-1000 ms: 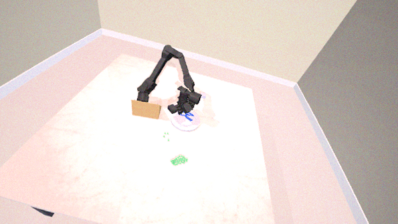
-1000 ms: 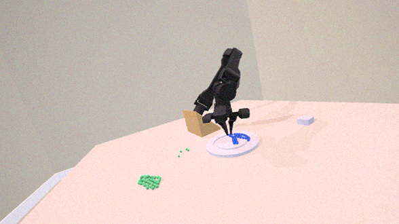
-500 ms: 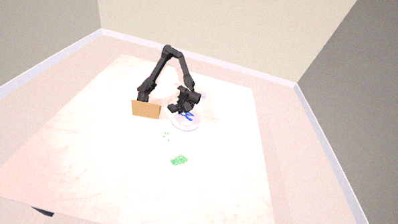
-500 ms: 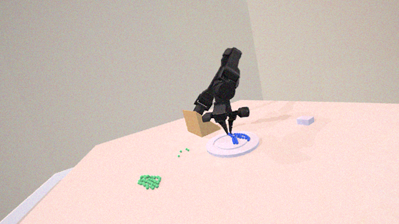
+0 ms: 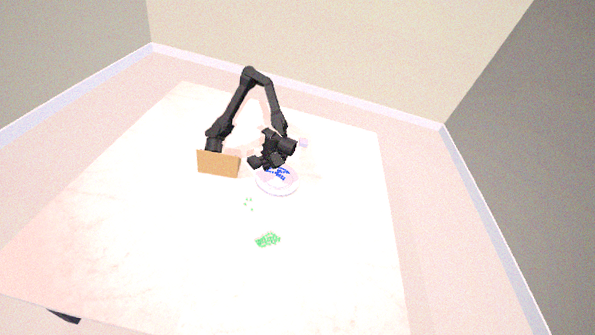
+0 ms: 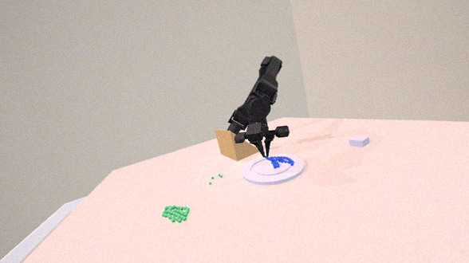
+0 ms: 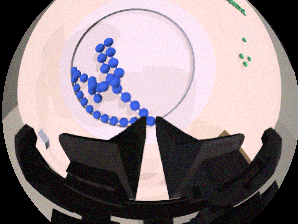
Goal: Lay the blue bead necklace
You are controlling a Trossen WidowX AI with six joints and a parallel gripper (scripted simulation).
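Gripper (image 6: pixel 266 155) clenched on one end of the blue bead necklace (image 6: pixel 281 161), fingertips just above the round bead board (image 6: pixel 257 177). The rest of the strand lies bunched on the board directly beneath and ahead of the fingers, partly along the groove. Loose green beads (image 6: pixel 176 213) lie well apart from the gripper on the table.

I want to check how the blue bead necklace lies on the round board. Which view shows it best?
The wrist view: the blue bead necklace shows clearly, bunched on the board, one strand running to the tool shut on it. The exterior view shows a small blue arc; in the top view the tool partly hides it.
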